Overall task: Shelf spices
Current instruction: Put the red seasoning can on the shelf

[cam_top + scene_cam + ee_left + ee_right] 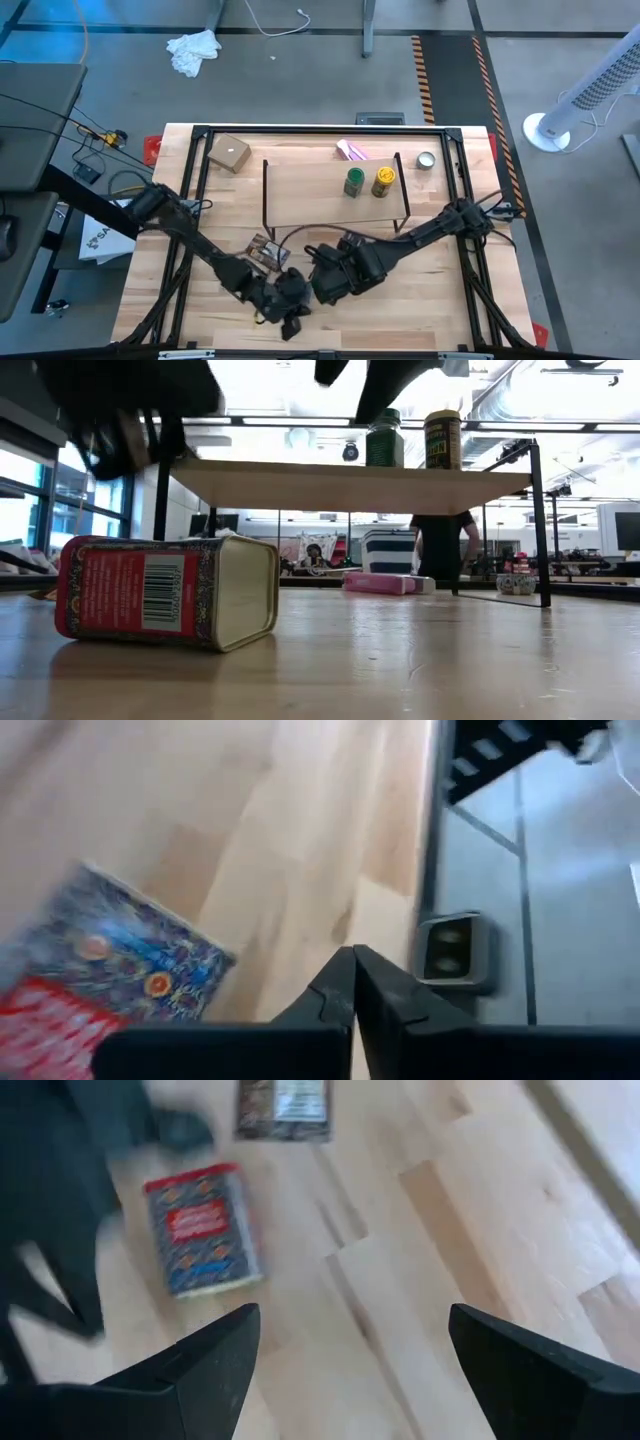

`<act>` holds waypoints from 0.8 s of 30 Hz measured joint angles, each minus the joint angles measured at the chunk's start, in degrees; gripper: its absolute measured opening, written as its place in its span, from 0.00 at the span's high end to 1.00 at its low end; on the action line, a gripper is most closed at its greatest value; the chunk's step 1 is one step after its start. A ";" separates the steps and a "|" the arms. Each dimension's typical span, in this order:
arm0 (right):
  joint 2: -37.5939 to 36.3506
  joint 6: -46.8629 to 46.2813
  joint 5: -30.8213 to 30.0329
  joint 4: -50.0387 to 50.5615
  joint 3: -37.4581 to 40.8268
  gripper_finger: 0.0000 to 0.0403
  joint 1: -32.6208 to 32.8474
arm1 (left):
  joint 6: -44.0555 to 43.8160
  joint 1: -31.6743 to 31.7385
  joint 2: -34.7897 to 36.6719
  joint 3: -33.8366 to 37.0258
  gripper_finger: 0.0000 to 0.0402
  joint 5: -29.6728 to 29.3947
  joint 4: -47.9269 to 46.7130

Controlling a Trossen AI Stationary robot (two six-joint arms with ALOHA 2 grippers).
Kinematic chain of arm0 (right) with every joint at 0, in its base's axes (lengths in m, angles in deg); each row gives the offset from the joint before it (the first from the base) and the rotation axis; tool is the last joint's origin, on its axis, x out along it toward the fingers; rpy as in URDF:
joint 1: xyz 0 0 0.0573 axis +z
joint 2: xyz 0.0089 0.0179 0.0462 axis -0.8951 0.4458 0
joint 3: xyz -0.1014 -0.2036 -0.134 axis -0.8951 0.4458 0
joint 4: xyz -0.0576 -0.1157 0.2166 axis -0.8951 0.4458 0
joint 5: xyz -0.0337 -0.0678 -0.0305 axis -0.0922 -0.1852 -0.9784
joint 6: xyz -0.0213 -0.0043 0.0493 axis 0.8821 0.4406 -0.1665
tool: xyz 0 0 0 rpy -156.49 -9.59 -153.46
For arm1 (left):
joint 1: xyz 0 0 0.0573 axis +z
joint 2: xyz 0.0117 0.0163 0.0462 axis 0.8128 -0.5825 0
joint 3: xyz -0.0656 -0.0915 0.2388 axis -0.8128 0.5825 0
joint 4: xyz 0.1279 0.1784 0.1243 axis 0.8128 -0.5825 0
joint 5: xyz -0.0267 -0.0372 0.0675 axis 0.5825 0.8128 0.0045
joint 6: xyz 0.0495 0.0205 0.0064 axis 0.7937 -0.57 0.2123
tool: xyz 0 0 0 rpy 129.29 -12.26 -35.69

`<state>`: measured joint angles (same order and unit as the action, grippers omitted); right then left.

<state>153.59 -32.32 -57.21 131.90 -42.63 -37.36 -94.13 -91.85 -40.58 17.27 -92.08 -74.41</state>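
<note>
The red boxy container point(165, 592) lies on its side on the table, near the near edge; it also shows as the red container point(100, 985) and the red container point(200, 1230). In the high view the arms hide it. My left gripper point(352, 965) is shut and hovers beside it. My right gripper point(350, 1320) is open above the table, short of it. Both meet near the table's front middle, left gripper point(285, 300) and right gripper point(325, 285). The orange-brown packet point(268, 250) lies flat nearby. The green-lidded jar point(354, 182) and the yellow jar point(384, 180) stand upright on the shelf point(320, 195).
A pink-purple packet point(352, 150) and a small silver tin point(426, 160) lie behind the shelf, and a tan cardboard box point(230, 152) sits at the far left. The table's black frame point(320, 130) runs round its edges. A person point(440, 550) stands in the room beyond.
</note>
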 joint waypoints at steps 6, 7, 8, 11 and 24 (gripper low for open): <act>0.00 1.93 1.55 -3.15 0.00 0.20 2.22 | -6.39 -4.02 13.62 0.01 1.00 -13.51 -31.15; 0.00 2.80 1.71 -4.38 0.00 0.20 2.33 | -9.60 -5.17 15.69 0.08 1.00 -16.37 -36.33; 0.00 4.33 1.74 -5.59 0.00 0.20 2.39 | -12.72 -6.24 17.69 0.63 1.00 -18.77 -40.23; 0.00 10.45 1.94 -9.63 0.00 0.20 2.20 | -22.01 -9.26 22.27 3.43 1.00 -21.68 -46.64; 0.00 18.85 7.60 -27.61 0.00 0.20 1.23 | -40.79 -15.97 24.42 11.14 1.00 -22.02 -40.34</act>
<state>153.59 -13.47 -49.62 104.29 -42.63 -36.13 -134.92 -107.82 -16.16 28.41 -114.10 -114.75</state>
